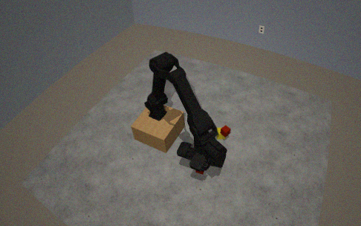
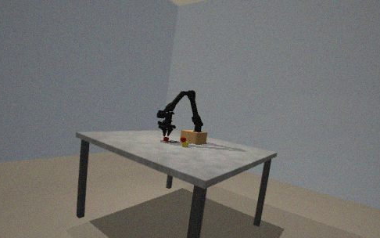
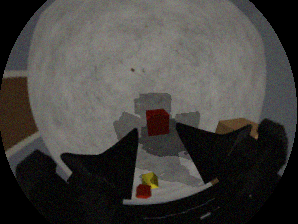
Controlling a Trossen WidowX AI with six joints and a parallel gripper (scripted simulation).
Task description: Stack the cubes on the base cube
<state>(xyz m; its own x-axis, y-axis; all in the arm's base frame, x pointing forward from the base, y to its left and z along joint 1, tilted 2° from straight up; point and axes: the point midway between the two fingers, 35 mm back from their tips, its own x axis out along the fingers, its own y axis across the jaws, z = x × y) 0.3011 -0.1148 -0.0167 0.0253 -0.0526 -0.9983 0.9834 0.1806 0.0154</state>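
Observation:
A small yellow base cube (image 1: 220, 136) (image 2: 184, 144) (image 3: 150, 179) stands on the grey table (image 1: 277, 149) (image 2: 213, 160). One red cube (image 1: 225, 130) (image 2: 183, 139) (image 3: 143, 192) sits on top of it, over one corner. The other red cube (image 1: 200, 172) (image 2: 166, 138) (image 3: 157, 123) lies on the table, apart from the base. My gripper (image 1: 199, 166) (image 2: 166, 131) (image 3: 157, 128) is open and points down just above this cube. In the wrist view the cube shows between the two fingertips. The fingers do not touch it.
A tan box (image 1: 158, 128) (image 2: 194, 136) carries the arm's base, next to the yellow cube. The table's edges lie far from the cubes.

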